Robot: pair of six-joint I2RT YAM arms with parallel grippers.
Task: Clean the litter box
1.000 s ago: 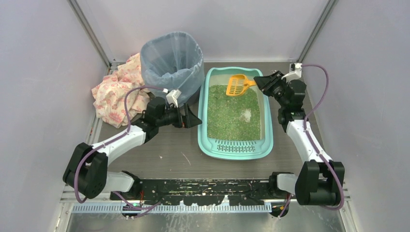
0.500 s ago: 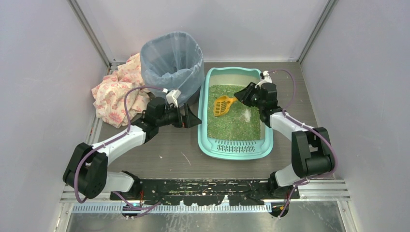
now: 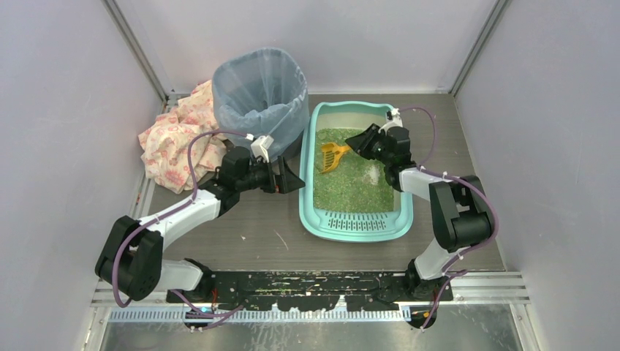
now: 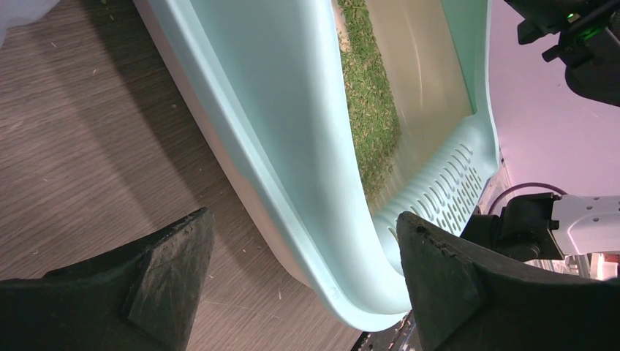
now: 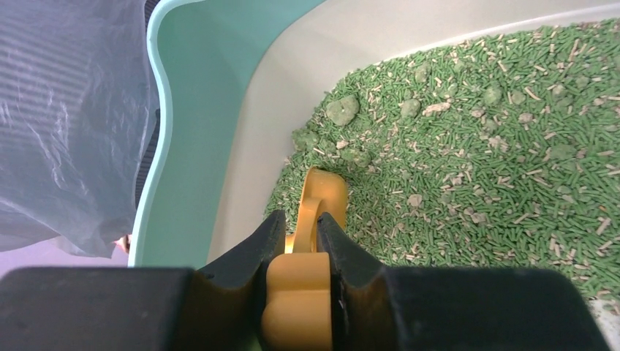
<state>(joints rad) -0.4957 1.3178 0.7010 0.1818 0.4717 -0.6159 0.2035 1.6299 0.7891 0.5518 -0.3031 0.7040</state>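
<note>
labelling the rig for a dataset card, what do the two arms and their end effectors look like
The left arm and right arm have white links between bulky black joint housings. A purple cable loops along each to a small white block at the wrist. The left end effector and right end effector are matte black, each with two wedge-shaped fingers. No markings are legible.

The grey table [image 3: 248,234] bears the litter box [image 3: 356,235], bin [image 3: 234,110] and floral cloth [image 3: 172,142].
</note>
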